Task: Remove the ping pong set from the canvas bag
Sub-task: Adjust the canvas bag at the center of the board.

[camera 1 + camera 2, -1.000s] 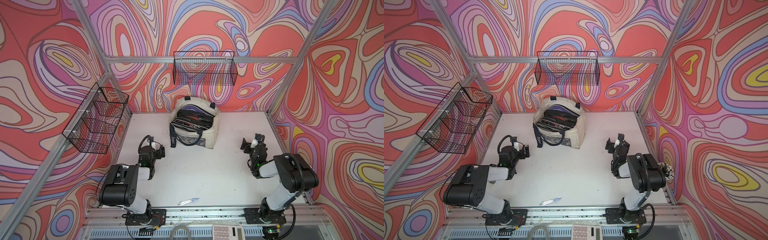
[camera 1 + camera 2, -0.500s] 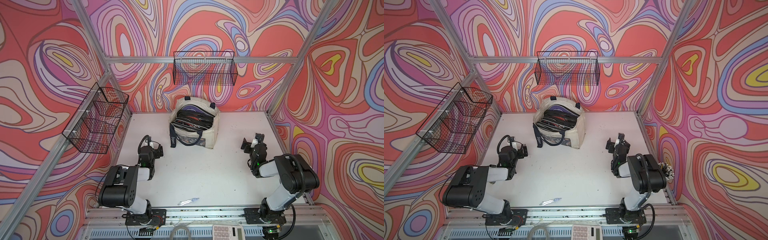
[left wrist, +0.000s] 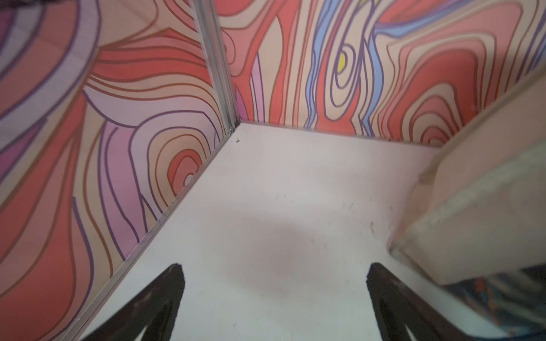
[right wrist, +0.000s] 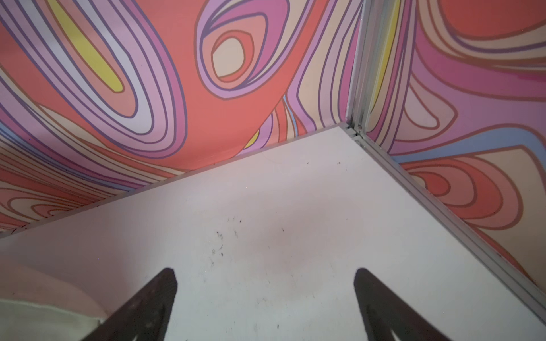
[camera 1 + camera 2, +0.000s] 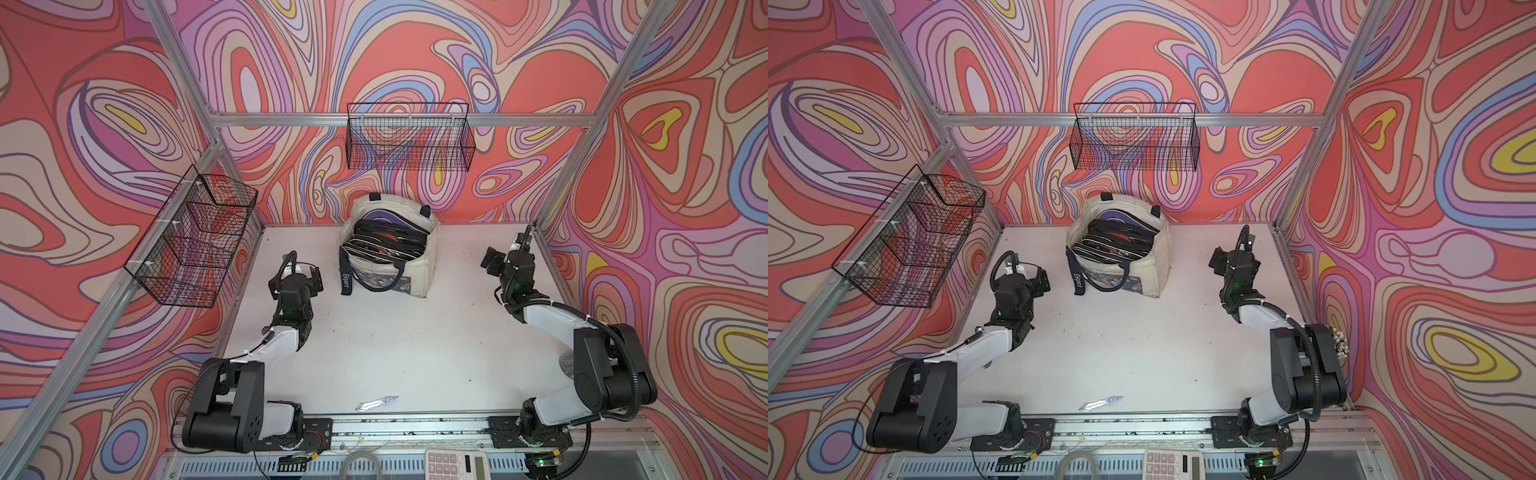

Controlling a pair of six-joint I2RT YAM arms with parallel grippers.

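The cream canvas bag stands upright at the back middle of the white table, mouth open, with a navy handle hanging down its front. The ping pong set shows as dark paddles stacked inside it. My left gripper hovers to the left of the bag, open and empty; the bag's side fills one edge of its wrist view. My right gripper is open and empty to the right of the bag, with a bag corner just in view.
A black wire basket hangs on the back wall and another on the left wall. A small shiny wrapper lies near the table's front edge. A calculator sits below the front rail. Patterned walls close in three sides.
Both arms have risen, and the left gripper has turned a little. Both grippers stay open and the bag has not moved.
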